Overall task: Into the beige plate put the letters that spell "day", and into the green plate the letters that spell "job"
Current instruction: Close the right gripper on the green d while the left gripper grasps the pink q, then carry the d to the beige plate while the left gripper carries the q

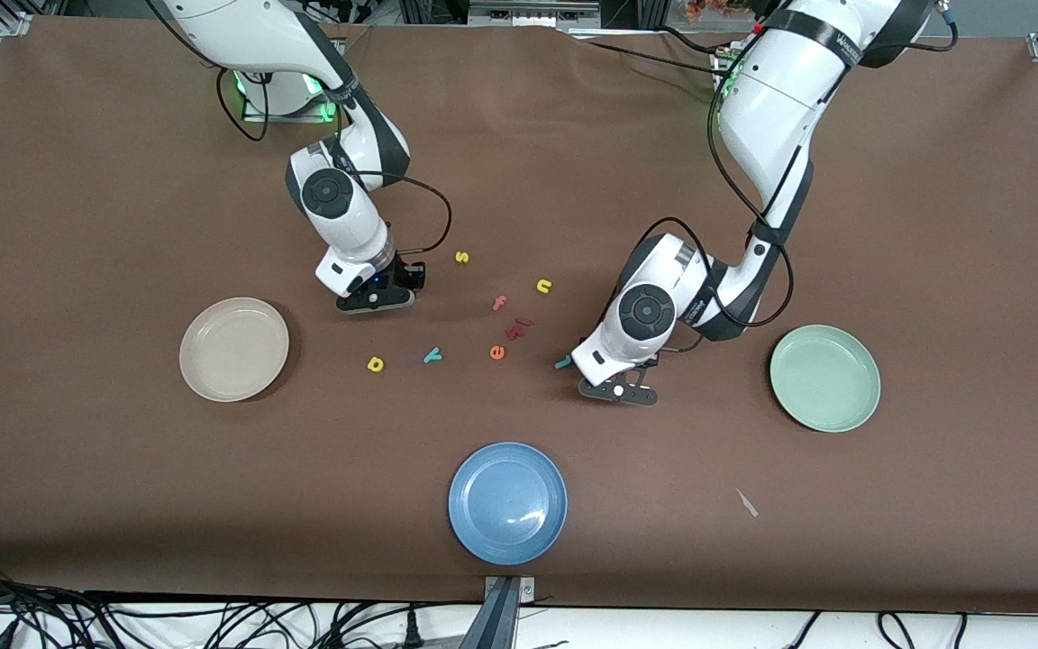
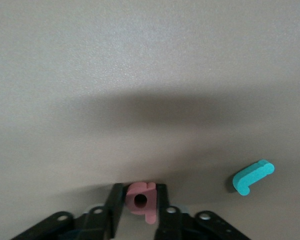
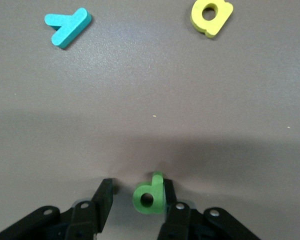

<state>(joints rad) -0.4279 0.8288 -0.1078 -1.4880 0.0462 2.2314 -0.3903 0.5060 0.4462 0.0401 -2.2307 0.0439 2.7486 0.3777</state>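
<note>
Between the beige plate (image 1: 233,349) and green plate (image 1: 824,378), left gripper (image 2: 139,206) closing on the pink b (image 2: 141,199), teal j (image 2: 252,177) beside it, right gripper (image 3: 134,199) jaws part-open, one finger (image 3: 168,196) touching the green d (image 3: 148,196).

Brown cloth-covered table (image 1: 77,225), clock read from table centre, 12 toward the arm bases:
- beige plate (image 1: 233,349) at 9, green plate (image 1: 825,379) at 3, blue plate (image 1: 507,503) at 6, all well apart
- foam letters loose around centre: yellow s (image 1: 461,257) at 11, yellow n (image 1: 544,286) at 1, salmon f (image 1: 499,303) and dark red bits (image 1: 519,326) dead centre, orange e (image 1: 496,352) just at 6 of those
- teal j (image 1: 562,362) at 4, teal y (image 1: 432,354) and yellow a (image 1: 376,364) at 8
- green d (image 3: 149,197) and pink b (image 2: 141,200) flat on the cloth too
- pale scrap (image 1: 747,503) at 5
</note>
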